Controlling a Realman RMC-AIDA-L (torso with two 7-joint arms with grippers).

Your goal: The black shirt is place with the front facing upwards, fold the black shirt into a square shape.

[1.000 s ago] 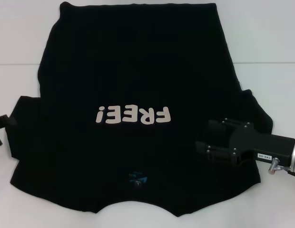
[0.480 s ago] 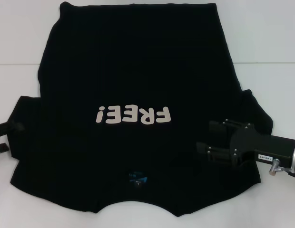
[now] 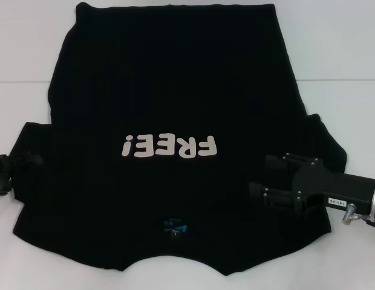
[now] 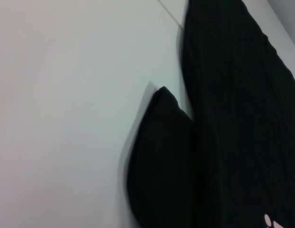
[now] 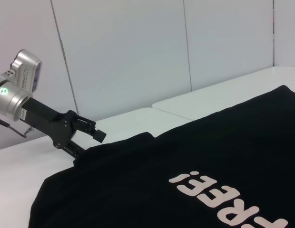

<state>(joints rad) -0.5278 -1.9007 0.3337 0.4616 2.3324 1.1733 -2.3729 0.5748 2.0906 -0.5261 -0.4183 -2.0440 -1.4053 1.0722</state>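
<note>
Since the earlier frames my left gripper (image 3: 21, 162) has slid in from the edge of the head view until its fingers reach the left sleeve of the black shirt (image 3: 175, 90), while my right gripper (image 3: 273, 178) has stayed still over the right shoulder area. Starting at the left: the left fingers stand parted with one above and one below the sleeve edge, as the right wrist view shows them, and I judge they have nothing pinched yet, though the contact point is dark on dark and I may be wrong. The shirt lies spread flat on the white surface (image 3: 339, 54), front up, collar toward me and hem far away, with the cream FREE! lettering (image 3: 169, 146) across its middle and the small blue neck label (image 3: 175, 228) near the collar. On the right, the right fingers are apart and hold nothing, set low over the cloth beside the right sleeve. So no fold is made: both sleeves lie out and the body is full length, which leaves all the folding to do. The near hem of the collar side lies within the head view, my left wrist view shows sleeve, shirt body, a bit of the lettering and surface, and black fingers against black cloth hide whether either gripper touches.
</note>
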